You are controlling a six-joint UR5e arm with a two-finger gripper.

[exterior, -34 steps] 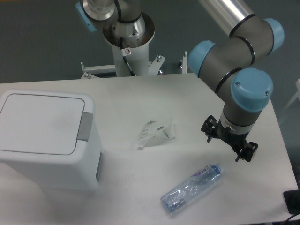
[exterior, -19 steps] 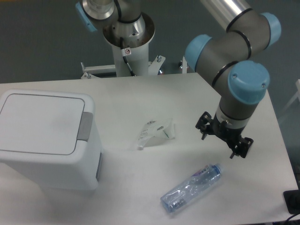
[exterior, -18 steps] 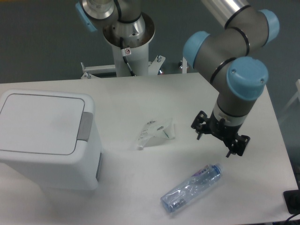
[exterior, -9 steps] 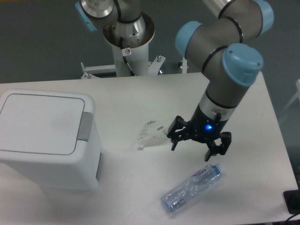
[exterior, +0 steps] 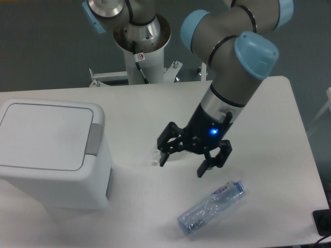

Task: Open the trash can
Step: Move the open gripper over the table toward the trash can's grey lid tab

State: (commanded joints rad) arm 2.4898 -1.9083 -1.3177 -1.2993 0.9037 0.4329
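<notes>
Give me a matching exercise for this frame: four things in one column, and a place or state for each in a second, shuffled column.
Things:
1. trash can
2. bottle
3. gripper
4. push-button

States or places:
A. open, holding nothing, above mid-table
B. grey, on the lid's right rim
C. lid shut, at the table's left
D. lying on its side near the front edge

Pairs: 1-C, 2-D, 3-A, 4-B
</notes>
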